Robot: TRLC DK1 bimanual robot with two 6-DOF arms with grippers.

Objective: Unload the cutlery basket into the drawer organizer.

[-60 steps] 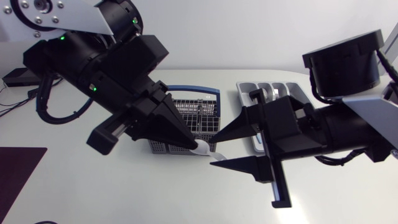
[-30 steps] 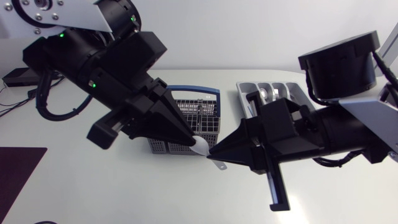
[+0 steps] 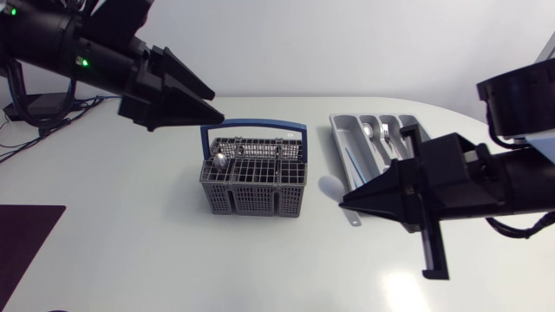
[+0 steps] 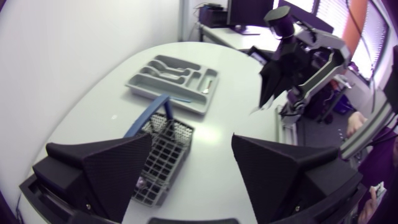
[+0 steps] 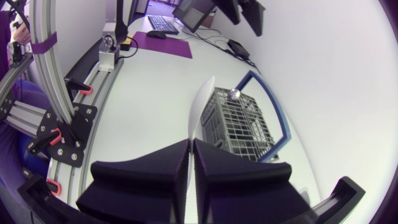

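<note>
left claw (image 4: 191, 144) open, near basket (image 3: 254, 178) | right claw (image 5: 191, 144) gripping white spoon (image 3: 331, 185) beside drawer organizer (image 3: 337, 131)

Our head camera sits above the table (image 3: 130, 260) and looks down on the basket (image 3: 251, 198) and the tray (image 3: 345, 139). Our left wrist camera looks down from high up, across basket and tray alike. Our right wrist camera faces the basket from nearer; all three views share it.
</note>
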